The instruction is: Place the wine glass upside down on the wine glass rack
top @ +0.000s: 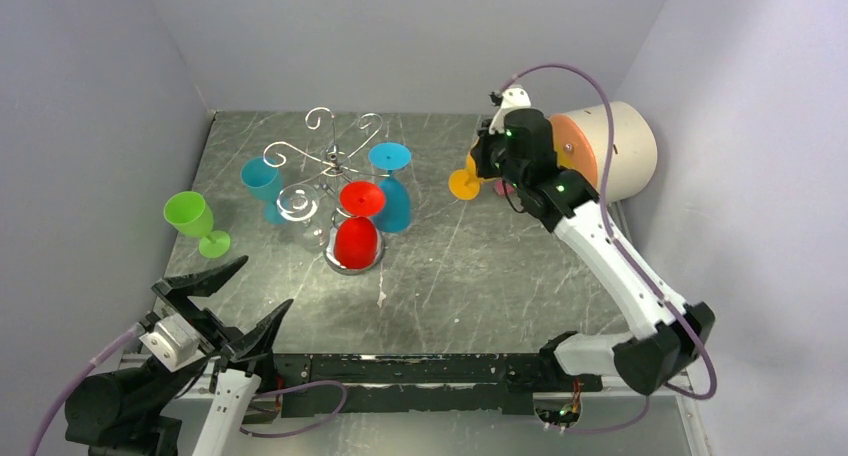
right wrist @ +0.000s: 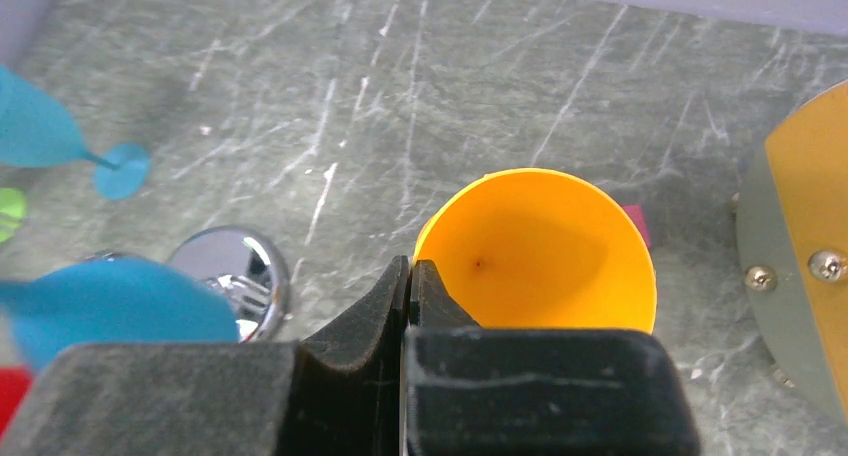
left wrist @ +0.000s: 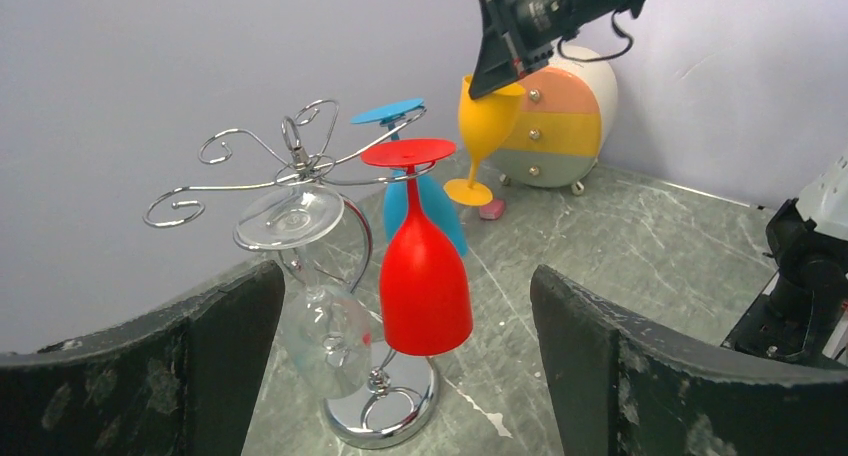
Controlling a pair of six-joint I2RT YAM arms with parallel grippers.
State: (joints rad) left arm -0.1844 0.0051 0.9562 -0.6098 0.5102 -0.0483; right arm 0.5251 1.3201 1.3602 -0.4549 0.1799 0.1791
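The silver wine glass rack (top: 335,156) stands at the middle back, its shiny round base (left wrist: 385,416) on the table. A red glass (top: 357,238), a clear glass (top: 300,211) and a blue glass (top: 392,201) hang upside down on it. My right gripper (top: 483,166) is shut on the rim of an orange wine glass (top: 463,183), which is upright to the right of the rack (right wrist: 540,246). Its foot (left wrist: 468,191) is clear of the table. My left gripper (top: 245,296) is open and empty at the near left.
A green glass (top: 190,216) and a teal glass (top: 263,181) stand upright left of the rack. A round drawer unit (top: 610,151) lies at the back right, with a small pink piece (left wrist: 490,209) in front of it. Grey walls close three sides.
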